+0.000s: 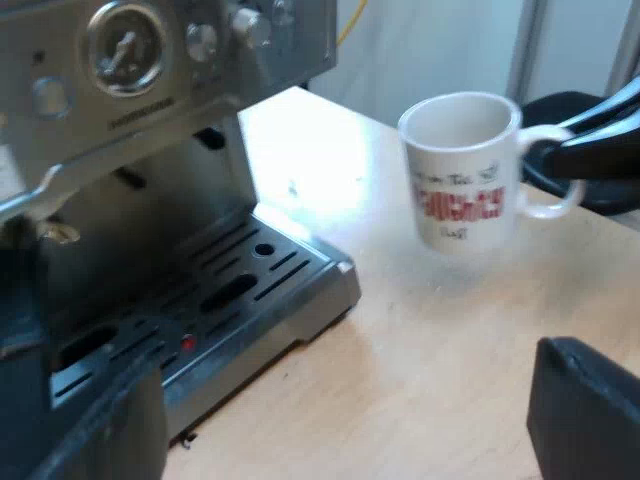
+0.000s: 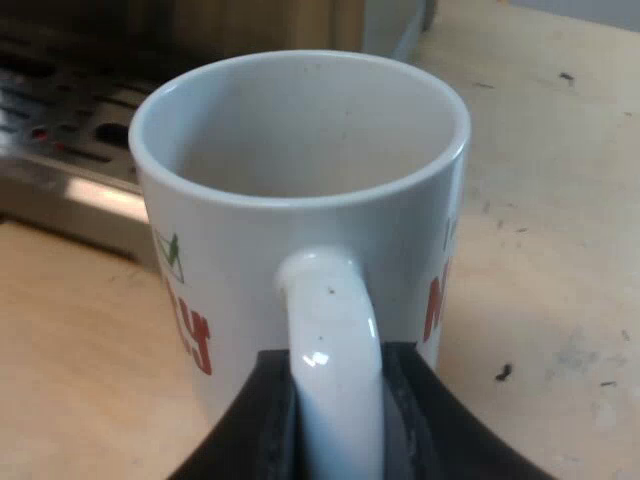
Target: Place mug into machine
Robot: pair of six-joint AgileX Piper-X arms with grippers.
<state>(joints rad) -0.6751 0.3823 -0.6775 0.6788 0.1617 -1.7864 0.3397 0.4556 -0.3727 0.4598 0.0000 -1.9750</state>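
Observation:
A white mug [image 1: 462, 170] with red lettering stands upright and empty on the wooden table [image 1: 420, 360], beside the espresso machine [image 1: 130, 60]. My right gripper [image 1: 560, 150] is at its handle. In the right wrist view the handle [image 2: 330, 340] sits clamped between my right gripper's [image 2: 335, 420] two black fingers, and the mug's [image 2: 300, 140] mouth faces up. My left gripper [image 1: 340, 430] is open, with one finger over the drip tray's [image 1: 250, 290] corner and the other over bare table, and nothing between them.
The machine's front carries a round pressure gauge [image 1: 125, 45] and knobs [image 1: 250, 25] above the slotted metal drip tray. Bare tabletop lies between the tray's edge and the mug. A white wall [image 1: 440, 40] rises behind the table.

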